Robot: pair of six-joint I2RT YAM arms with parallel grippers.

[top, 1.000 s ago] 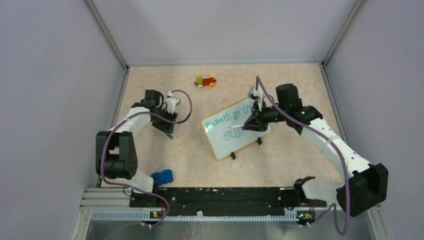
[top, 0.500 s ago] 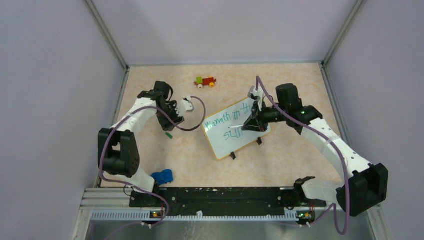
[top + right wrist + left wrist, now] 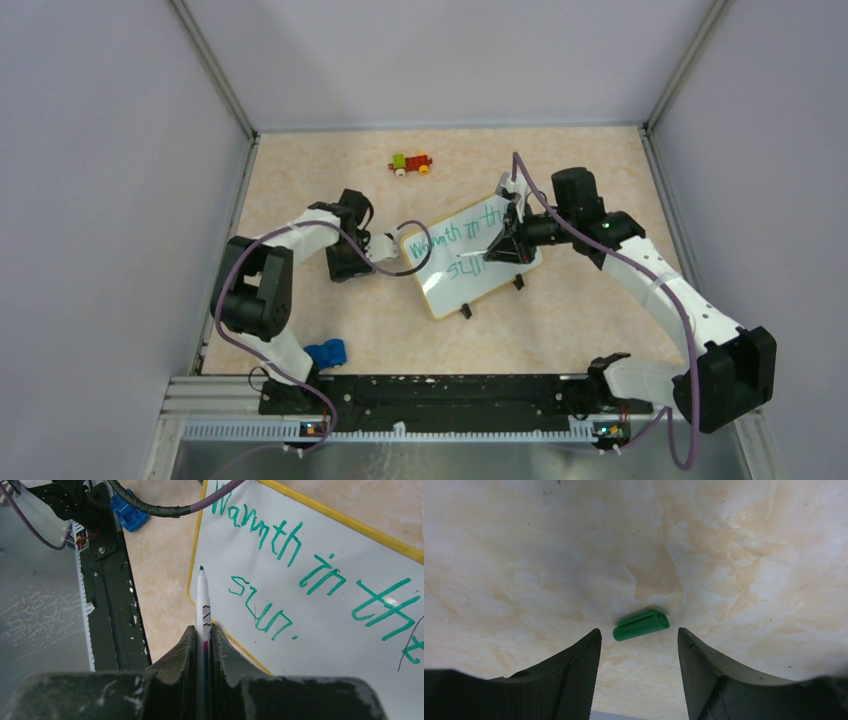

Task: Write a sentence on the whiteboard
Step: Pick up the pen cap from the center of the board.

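The whiteboard (image 3: 478,287) with a yellow rim stands tilted on two black feet at mid-table; it also shows in the right wrist view (image 3: 340,635). The sentence (image 3: 452,237) in green reads "Warmth in the sun." (image 3: 310,575) over two lines. My right gripper (image 3: 503,247) (image 3: 202,629) is shut on a white marker (image 3: 203,597), its green tip near the board's edge left of "sun". My left gripper (image 3: 346,264) (image 3: 639,632) is open, pointing down at the table, with a green marker cap (image 3: 641,625) lying between and just beyond its fingertips.
A small red, green and yellow toy car (image 3: 411,163) sits at the back. A blue brick (image 3: 325,353) (image 3: 129,512) lies at the near left by the black base rail (image 3: 420,395). Grey walls close in three sides. The left arm's cable (image 3: 400,262) loops against the board's left corner.
My left arm has turned its wrist and come down a little over the green cap beside the board. The right arm, marker and board have not moved.
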